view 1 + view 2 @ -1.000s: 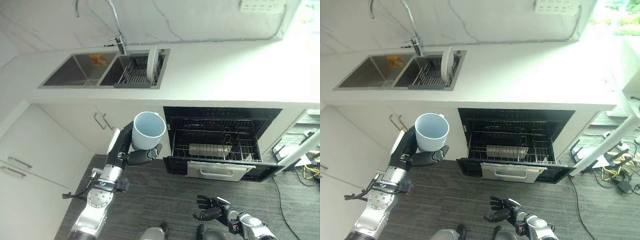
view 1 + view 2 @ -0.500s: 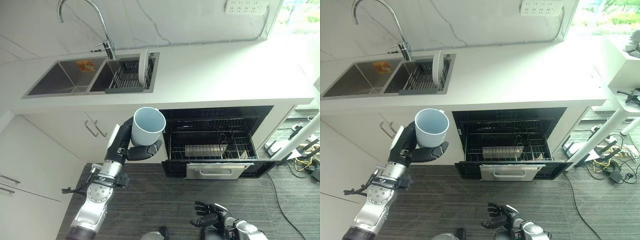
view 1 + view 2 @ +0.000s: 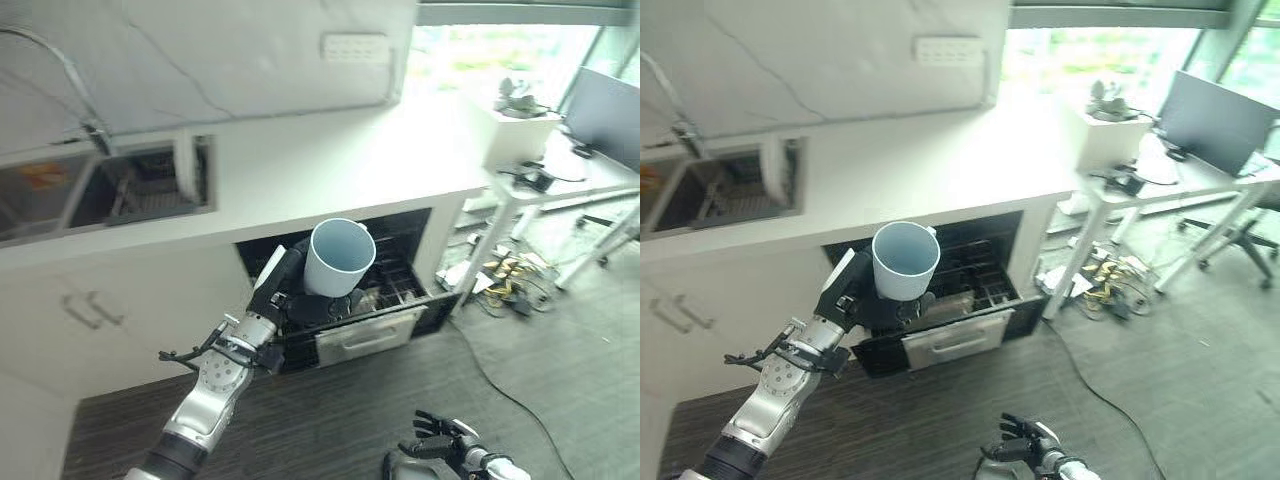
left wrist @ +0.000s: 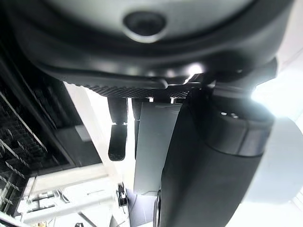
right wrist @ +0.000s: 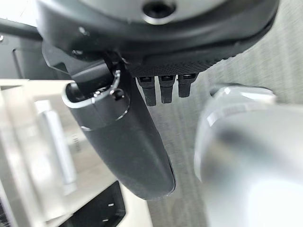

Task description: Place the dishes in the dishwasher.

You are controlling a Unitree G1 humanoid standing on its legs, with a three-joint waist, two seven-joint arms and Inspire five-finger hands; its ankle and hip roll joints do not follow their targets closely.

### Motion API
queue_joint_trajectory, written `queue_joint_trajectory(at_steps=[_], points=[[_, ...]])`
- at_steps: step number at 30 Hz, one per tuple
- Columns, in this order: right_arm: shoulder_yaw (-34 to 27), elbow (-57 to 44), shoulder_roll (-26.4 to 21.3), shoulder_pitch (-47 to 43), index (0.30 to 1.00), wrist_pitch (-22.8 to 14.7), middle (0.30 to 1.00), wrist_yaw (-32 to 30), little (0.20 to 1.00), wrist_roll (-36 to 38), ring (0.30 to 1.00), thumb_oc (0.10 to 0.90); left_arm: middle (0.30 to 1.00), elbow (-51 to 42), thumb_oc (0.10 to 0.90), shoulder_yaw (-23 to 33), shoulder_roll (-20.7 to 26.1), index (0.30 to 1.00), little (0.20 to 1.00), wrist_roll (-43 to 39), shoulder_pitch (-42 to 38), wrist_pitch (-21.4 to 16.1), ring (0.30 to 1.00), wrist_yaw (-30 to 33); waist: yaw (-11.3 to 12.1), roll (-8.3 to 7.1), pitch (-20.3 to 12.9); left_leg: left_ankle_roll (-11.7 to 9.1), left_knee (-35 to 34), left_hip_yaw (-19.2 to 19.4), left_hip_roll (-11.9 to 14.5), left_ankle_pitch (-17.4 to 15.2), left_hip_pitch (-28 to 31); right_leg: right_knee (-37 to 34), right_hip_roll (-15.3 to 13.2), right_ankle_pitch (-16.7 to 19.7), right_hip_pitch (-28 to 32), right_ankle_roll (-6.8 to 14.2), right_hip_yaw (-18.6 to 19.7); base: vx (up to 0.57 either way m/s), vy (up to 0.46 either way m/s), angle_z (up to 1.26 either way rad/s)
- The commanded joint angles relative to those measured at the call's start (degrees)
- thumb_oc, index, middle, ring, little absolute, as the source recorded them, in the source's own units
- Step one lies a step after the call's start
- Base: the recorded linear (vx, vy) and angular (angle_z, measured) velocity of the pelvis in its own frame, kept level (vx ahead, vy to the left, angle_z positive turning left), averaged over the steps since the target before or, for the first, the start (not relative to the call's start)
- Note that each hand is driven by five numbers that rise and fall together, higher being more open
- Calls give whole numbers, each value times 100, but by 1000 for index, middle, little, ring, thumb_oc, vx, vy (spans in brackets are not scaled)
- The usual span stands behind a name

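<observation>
My left hand (image 3: 298, 300) is curled round a pale blue mug (image 3: 338, 257) and holds it upright, mouth up, in front of the open dishwasher (image 3: 400, 262). The mug (image 3: 904, 259) hangs above the dishwasher's pulled-out lower rack and its white door panel (image 3: 952, 341). A white plate (image 3: 183, 169) stands on edge in a dish rack in the sink (image 3: 60, 188) at the left of the white counter (image 3: 320, 160). My right hand (image 3: 446, 452) hangs low over the dark floor with its fingers loosely spread and nothing in it.
White cabinet doors (image 3: 90, 315) run under the sink. A white desk (image 3: 1170, 185) with a monitor stands to the right, with cables (image 3: 505, 292) and a chair base on the floor beside it.
The camera has swung to the right, so the sink has slid to the left edge and a desk has come in. My left hand has carried the mug closer to the dishwasher opening.
</observation>
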Motion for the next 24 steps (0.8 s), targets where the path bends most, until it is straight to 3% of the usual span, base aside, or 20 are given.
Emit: queue_joint_trajectory(at_steps=[1,3,6,8,9,10,11,14,17,18,22,24], points=[[-51,-317,-56,-494,900,-220,900,203,900,-231,900,800,300,-673,400,364,56,300,300,144,-472,-485,300,533,297,139,318,-17,527,-742,43,-727,-153,-271,-143,350,256,118,361,0,-845,-37],[-18,-248,-19,-703,900,-242,900,234,900,-402,900,800,300,-683,400,362,153,300,300,85,-467,-620,300,597,391,149,400,-160,527,-925,293,-727,-120,-271,-341,499,98,201,466,-20,-790,-29],[47,-339,-123,-849,900,90,900,349,900,-344,900,800,300,-737,400,520,211,300,300,71,-301,-677,300,682,450,159,463,-478,527,-860,905,-516,-194,-271,-202,277,160,184,28,30,-719,4],[-65,-453,-290,-704,900,285,900,184,900,-182,900,800,300,-892,400,628,173,300,300,-81,-42,-631,300,342,356,177,448,-600,527,-835,1352,-243,-321,-271,155,106,240,-60,-133,126,-679,4],[-142,-593,-355,-560,900,374,900,206,900,-202,900,800,300,-970,400,641,147,300,300,84,21,-637,300,305,293,189,454,-592,527,-641,1401,-141,-370,-271,203,76,282,-146,-337,109,-576,20],[-240,-631,-404,-378,900,344,900,227,900,-227,900,800,300,-1032,400,620,140,300,300,215,24,-649,300,315,211,193,469,-583,527,-187,1498,49,-385,-271,220,23,373,-259,-631,71,-493,42],[-323,-616,-401,-196,900,244,900,184,900,-251,900,800,300,-1002,400,569,101,300,300,201,-65,-649,300,333,130,208,514,-552,527,160,1431,169,-404,-271,245,-52,479,-336,-853,56,-431,63],[-369,-210,-338,-117,900,-56,900,111,900,-155,900,800,300,-842,400,500,-1,300,300,23,-334,-497,300,476,98,329,492,-422,527,365,942,-75,-634,-271,308,-142,548,-318,-1096,60,-218,97],[-307,62,-231,-267,900,-48,900,-42,900,39,900,800,300,-968,400,592,11,300,300,71,-241,-243,300,539,376,458,416,-339,527,-748,283,-227,-857,-271,585,-220,552,-403,-783,150,-60,-10],[-264,82,-190,-310,900,-38,900,-89,900,-45,900,800,300,-1011,400,684,3,300,300,27,-130,-262,300,566,450,477,372,-298,527,-937,150,-274,-861,-271,649,-252,537,-447,-705,153,32,-63],[-297,30,-82,-130,900,-134,900,-414,900,-95,900,800,300,-883,400,818,-1,300,300,-271,-107,-431,300,270,355,480,272,-349,527,-171,453,-330,-705,-271,463,-343,697,-418,-1204,82,107,-32],[-379,100,-115,-122,900,-164,900,-605,900,166,900,800,300,-889,400,812,9,300,300,-206,-135,-553,300,192,374,461,256,-275,527,-310,313,-445,-648,-271,427,-329,749,-372,-1154,105,263,93]])
